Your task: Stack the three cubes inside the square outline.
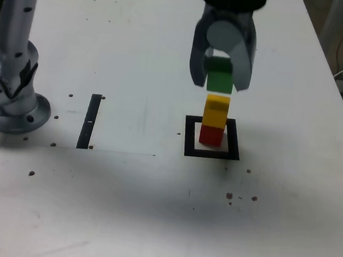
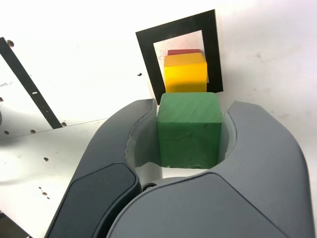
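Square (image 1: 190, 152) holds red (image 1: 211, 136) with yellow (image 1: 216, 112) on top; gripper (image 1: 220, 78) clamps green (image 1: 220, 83) above the square: centre over yellow, keep level, lower gently, release only once seated.

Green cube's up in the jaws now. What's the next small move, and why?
Probably ease the jaws straight down a little, keeping their grip: in the exterior view the green cube hangs just above the yellow cube, roughly in line with it, with the red cube beneath.
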Robot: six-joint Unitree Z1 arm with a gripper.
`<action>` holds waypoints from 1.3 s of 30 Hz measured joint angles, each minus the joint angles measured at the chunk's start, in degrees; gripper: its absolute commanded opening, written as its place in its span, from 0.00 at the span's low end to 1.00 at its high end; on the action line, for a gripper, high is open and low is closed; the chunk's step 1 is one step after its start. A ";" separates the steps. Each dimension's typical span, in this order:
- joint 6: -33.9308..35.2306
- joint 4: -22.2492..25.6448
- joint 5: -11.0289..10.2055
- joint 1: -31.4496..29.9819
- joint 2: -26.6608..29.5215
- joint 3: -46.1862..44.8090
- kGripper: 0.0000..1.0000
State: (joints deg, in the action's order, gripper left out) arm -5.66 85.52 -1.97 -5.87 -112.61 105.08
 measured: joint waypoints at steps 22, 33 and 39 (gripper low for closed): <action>-0.06 -1.78 -0.71 0.16 -1.55 -3.07 0.15; -0.18 -2.70 0.24 0.19 -2.26 -4.44 0.36; -0.37 -2.70 0.79 0.41 -2.26 -4.70 0.47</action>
State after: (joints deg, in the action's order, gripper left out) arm -6.03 82.82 -1.18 -5.46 -114.88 100.38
